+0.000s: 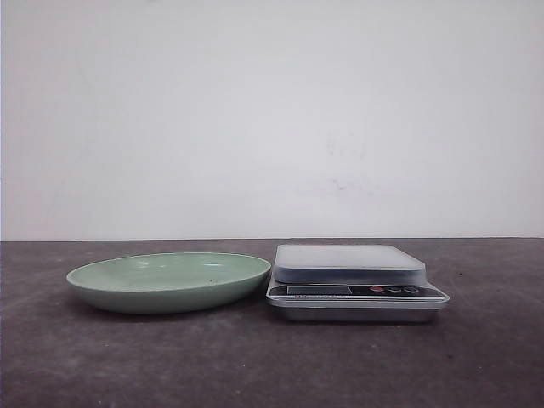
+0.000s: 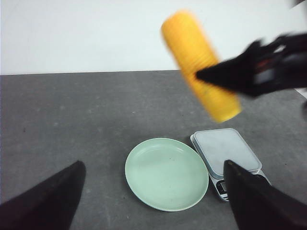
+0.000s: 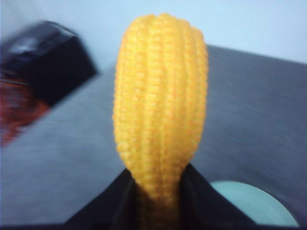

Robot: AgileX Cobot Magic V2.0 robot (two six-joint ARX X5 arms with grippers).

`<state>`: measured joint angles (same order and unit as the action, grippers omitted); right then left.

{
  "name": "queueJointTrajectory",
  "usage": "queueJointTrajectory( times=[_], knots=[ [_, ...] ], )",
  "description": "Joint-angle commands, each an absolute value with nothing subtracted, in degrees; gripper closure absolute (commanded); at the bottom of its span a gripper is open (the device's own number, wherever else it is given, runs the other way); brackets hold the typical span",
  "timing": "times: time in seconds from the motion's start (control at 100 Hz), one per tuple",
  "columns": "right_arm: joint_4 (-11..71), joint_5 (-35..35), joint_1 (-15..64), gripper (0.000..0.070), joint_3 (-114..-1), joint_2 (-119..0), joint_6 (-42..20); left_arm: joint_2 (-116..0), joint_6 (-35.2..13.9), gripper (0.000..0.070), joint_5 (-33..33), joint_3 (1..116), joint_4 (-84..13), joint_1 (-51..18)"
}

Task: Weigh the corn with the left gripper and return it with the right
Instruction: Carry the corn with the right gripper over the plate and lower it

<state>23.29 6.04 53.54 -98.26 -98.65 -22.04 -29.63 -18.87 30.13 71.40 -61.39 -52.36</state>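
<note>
The corn is clamped in the right gripper above the green plate; the scale is set just beside it. The left gripper is held with jaws apart.

Pale green plate just beside silver kitchen scale; both on dark grey table.

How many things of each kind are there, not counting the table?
Corn: 1, held in the right gripper
Plate: 1, green, empty
Scale: 1, nothing on it
Grippers: 2, the left gripper open and empty
Total: 5
</note>
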Motion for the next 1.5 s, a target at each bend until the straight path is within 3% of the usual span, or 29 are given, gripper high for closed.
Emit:
queueJointTrajectory(
  times=[0.0,0.48,1.49],
  knots=[
    [22.44,7.53,53.78,0.0700,-99.77,-101.75,-24.97,-29.85,-19.14,0.0150,30.48,72.14,-60.88,-52.90],
    [23.88,24.71,54.24,0.0700,-99.74,-114.69,-35.44,-29.85,-19.11,0.0150,31.70,72.14,-61.36,-52.90],
    [26.65,19.25,50.33,0.0700,-99.68,-124.51,-38.17,-29.85,-19.11,0.0150,31.81,72.14,-63.09,-52.90]
  ],
)
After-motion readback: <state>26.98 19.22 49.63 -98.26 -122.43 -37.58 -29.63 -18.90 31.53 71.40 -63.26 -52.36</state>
